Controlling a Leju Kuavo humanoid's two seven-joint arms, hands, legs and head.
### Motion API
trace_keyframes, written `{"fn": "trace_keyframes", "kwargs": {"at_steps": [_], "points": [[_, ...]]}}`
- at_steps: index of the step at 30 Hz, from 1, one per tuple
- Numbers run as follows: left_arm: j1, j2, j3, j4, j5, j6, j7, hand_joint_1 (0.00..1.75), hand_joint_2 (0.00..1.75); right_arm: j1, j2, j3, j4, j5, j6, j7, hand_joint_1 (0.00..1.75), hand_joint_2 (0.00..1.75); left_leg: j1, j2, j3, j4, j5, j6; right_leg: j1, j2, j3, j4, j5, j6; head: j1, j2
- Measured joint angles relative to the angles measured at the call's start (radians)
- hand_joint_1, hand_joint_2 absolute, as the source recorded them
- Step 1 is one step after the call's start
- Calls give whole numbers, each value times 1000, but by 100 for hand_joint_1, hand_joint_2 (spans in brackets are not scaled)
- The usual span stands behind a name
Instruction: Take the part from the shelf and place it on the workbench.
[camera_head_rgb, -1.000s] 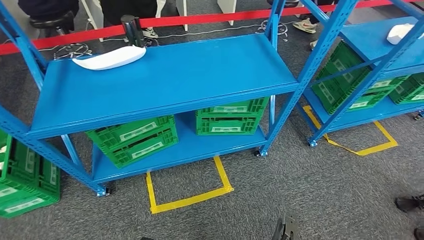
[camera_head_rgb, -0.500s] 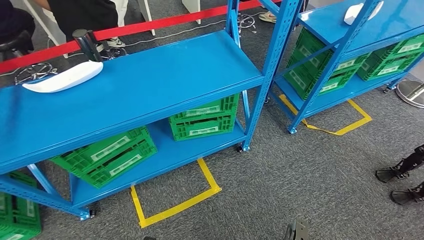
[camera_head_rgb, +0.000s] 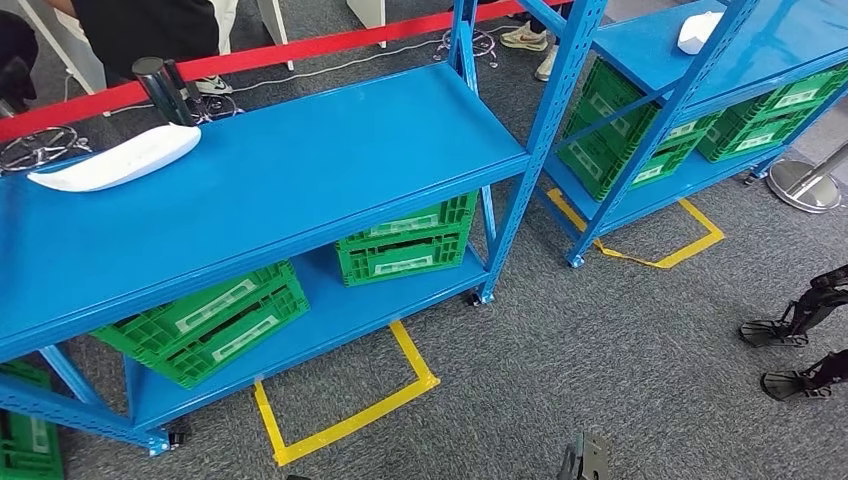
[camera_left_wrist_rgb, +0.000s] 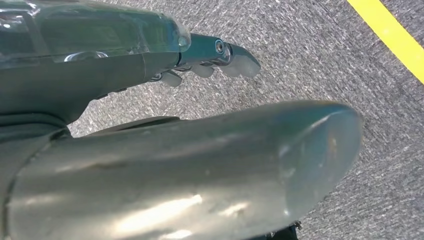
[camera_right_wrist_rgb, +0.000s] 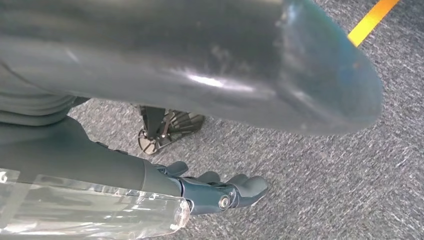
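White part lay flat on blue shelf, long axis left-right, tapered end leftward. Left hand, right hand empty, fingers loosely spread.

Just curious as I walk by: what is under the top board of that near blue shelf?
Four green crates sit on the lower board of the near blue shelf. The top board covers their insides.

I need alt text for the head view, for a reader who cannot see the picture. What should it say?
A white curved part lies on the top board of a blue metal shelf, with green crates on the lower board. A second blue shelf stands to the right on grey carpet marked with yellow tape.
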Motion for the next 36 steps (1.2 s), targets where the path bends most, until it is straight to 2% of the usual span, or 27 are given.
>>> {"fn": "trace_keyframes", "kwargs": {"at_steps": [4, 7, 11, 13, 15, 16, 17, 18, 19, 20, 21, 22, 23, 25, 27, 29, 30, 31, 32, 33, 34, 36], "points": [[0, -1, 0, 0, 0, 2, -7, 0, 0, 1, 1, 0, 1, -1, 2, 7, 0, 0, -4, 1, 1, 0, -2, 4, -5, 0, 1, -2, -2, 19, -1, 0], [0, -1, 0, 0, -1, 5, -11, 0, 0, 2, 0, 3, 1, 5, 0, 10, 0, 0, -6, 1, 3, 2, -4, 7, -6, 0, 3, -4, -3, 25, -1, 0], [-1, -1, 0, 0, -1, 7, -12, 0, 0, 2, 1, 8, 2, 13, 0, 16, 0, 0, -7, 3, 22, -28, 6, 33, -10, -7, 9, -10, -5, 49, -4, 0], [-1, -2, 0, 0, -1, 7, -12, 0, 0, 1, 0, 12, 3, 16, -1, 17, 0, 0, -3, 4, 39, -52, 16, 39, -11, -18, -20, 56, -45, 51, 1, 0], [-1, -2, 0, 0, -2, 8, -11, 0, 0, 1, 0, 15, 3, 17, -1, 17, 0, 0, -3, 3, 46, -56, 15, 39, -14, -24, -81, 179, -100, 54, 4, 0], [0, -2, 0, 0, -2, 8, -11, 0, 0, 2, 1, 17, 3, 17, 0, 17, 0, 0, -3, 0, 48, -56, 14, 38, -16, -25, -105, 224, -110, 57, 4, 0], [0, -2, 0, 0, -2, 8, -11, 0, 0, 3, 1, 18, 3, 17, 0, 18, 0, 0, -2, -5, 51, -55, 12, 35, -19, -26, -116, 238, -102, 59, 3, 0], [0, -2, 0, 0, -2, 8, -11, 0, 0, 4, 1, 20, 3, 17, 0, 18, 0, 0, 0, -13, 53, -54, 9, 31, -23, -27, -108, 214, -75, 62, 3, 0], [0, -3, 0, 0, -2, 8, -11, 0, 0, 4, 0, 21, 3, 16, 0, 18, 0, 0, 3, -21, 57, -52, 5, 25, -28, -22, -84, 159, -35, 65, 4, 0], [0, -3, 0, 0, -2, 8, -11, 0, 0, 5, 0, 21, 3, 16, 0, 18, 0, 0, 4, -31, 59, -50, 1, 17, -33, -5, -55, 98, -6, 69, 5, 0], [-2, -4, 0, 0, -2, 7, -11, 0, 0, 7, -1, 22, 3, 16, 0, 18, 0, 0, 5, -42, 57, -45, -3, 8, -37, 13, -31, 46, 12, 69, 6, 0], [-4, -4, 0, 0, -3, 8, -11, 0, 0, 9, -1, 22, 3, 16, 0, 18, 0, 0, 6, -54, 54, -42, -4, -1, -40, 27, -16, 14, 17, 66, 5, 0], [-5, -4, 0, 0, -3, 8, -11, 0, 0, 11, 0, 22, 3, 15, 0, 18, 0, 0, 7, -65, 50, -41, -3, -10, -39, 35, -10, 5, 10, 61, 3, 0], [-6, -4, 0, 0, -3, 8, -11, 0, 0, 13, 0, 23, 4, 14, 0, 18, 0, 0, 11, -84, 44, -43, 0, -24, -36, 15, -9, 3, 9, 44, -2, 0], [-4, -3, 0, 0, -3, 8, -11, 0, 0, 9, 0, 23, 5, 13, 0, 18, 0, 0, 11, -47, 29, -14, -19, -32, -35, -7, -3, -1, 9, 27, -10, 0], [-6, -3, 0, 0, -3, 8, -11, 0, 0, 5, -1, 23, 5, 14, 0, 18, 0, 0, 8, 7, -26, 93, -70, -36, -29, -31, 2, -3, 5, 14, -22, 0], [-7, -3, 0, 0, -3, 8, -11, 0, 0, 5, -1, 23, 5, 14, 1, 18, 0, 0, 9, 14, -64, 162, -96, -36, -25, -44, 4, -3, 3, 9, -27, 0], [-6, -3, 0, 0, -3, 8, -11, 0, 0, 6, -1, 24, 5, 14, 1, 18, 0, 0, 8, 15, -97, 216, -109, -36, -21, -55, 6, -2, 0, 6, -28, 0], [-5, -3, 0, 0, -3, 8, -11, 0, 0, 6, -1, 25, 5, 14, 1, 18, 0, 0, 8, 16, -115, 240, -104, -34, -18, -66, 8, -2, -3, 4, -29, 0], [-4, -2, 0, 0, -3, 8, -11, 0, 0, 5, -1, 27, 5, 14, 1, 18, 0, 0, 6, 18, -113, 226, -78, -30, -15, -75, 12, -2, -6, 3, -29, 0], [-3, -2, 0, 0, -3, 8, -11, 0, 0, 3, 0, 28, 5, 14, 1, 18, 0, 0, 4, 26, -94, 178, -39, -24, -12, -83, 18, -2, -10, 4, -30, 0], [-4, -1, 0, 0, -3, 8, -11, 0, 0, 1, 0, 29, 5, 16, 1, 18, 0, 0, -10, 77, -40, 61, 23, -8, -7, -97, 29, -1, -19, 9, -31, 0]]}}
